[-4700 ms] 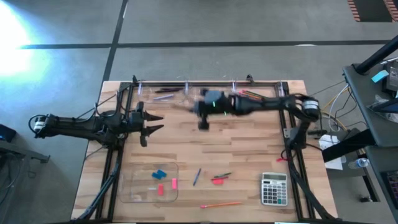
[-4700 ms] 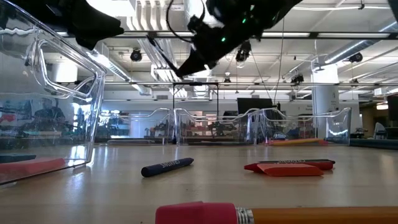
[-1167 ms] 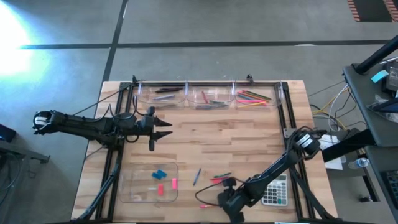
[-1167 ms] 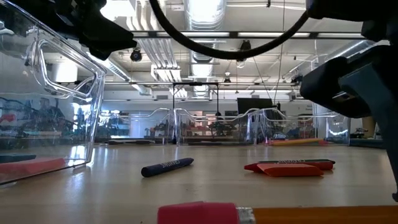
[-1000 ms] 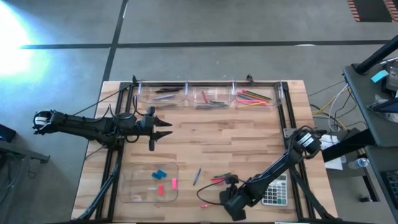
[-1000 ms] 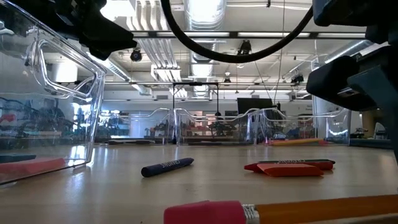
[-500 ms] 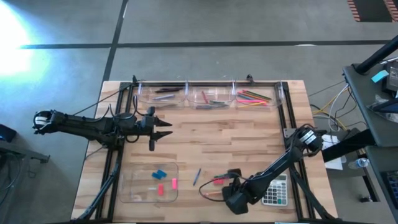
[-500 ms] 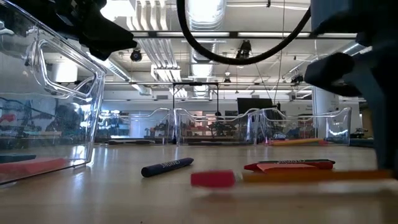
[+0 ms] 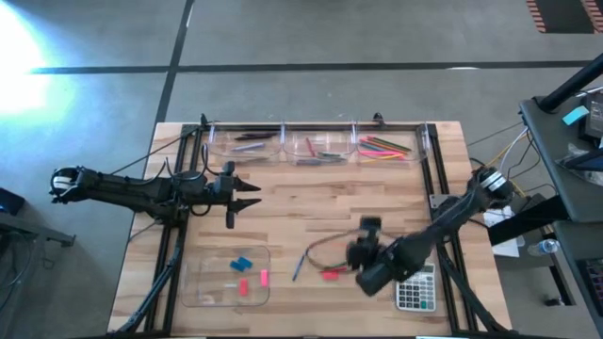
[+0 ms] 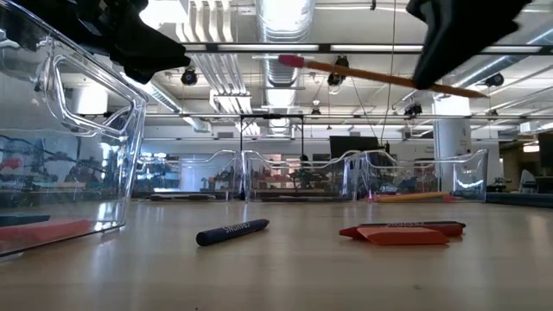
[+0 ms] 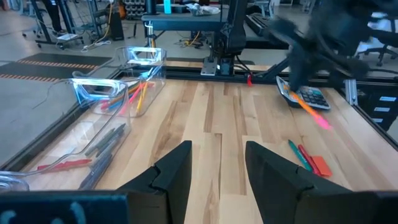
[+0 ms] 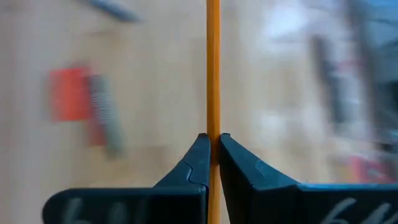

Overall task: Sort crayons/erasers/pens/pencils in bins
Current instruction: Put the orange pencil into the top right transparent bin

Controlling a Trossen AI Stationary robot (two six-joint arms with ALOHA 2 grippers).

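Wooden desk (image 9: 311, 202): right end effector (image 12: 212, 144) clamped on orange pencil (image 12: 212, 68), lifted above near-side desk by red eraser (image 9: 331, 274) and calculator (image 9: 413, 287); left end effector (image 9: 247, 195) waits mid-left, fingers apart, holding nothing; bins (image 9: 316, 146) along far edge.

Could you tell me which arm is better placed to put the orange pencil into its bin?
The right. Its gripper is shut on the orange pencil, lifted clear of the table. The left gripper is open, empty, hovering mid-table.
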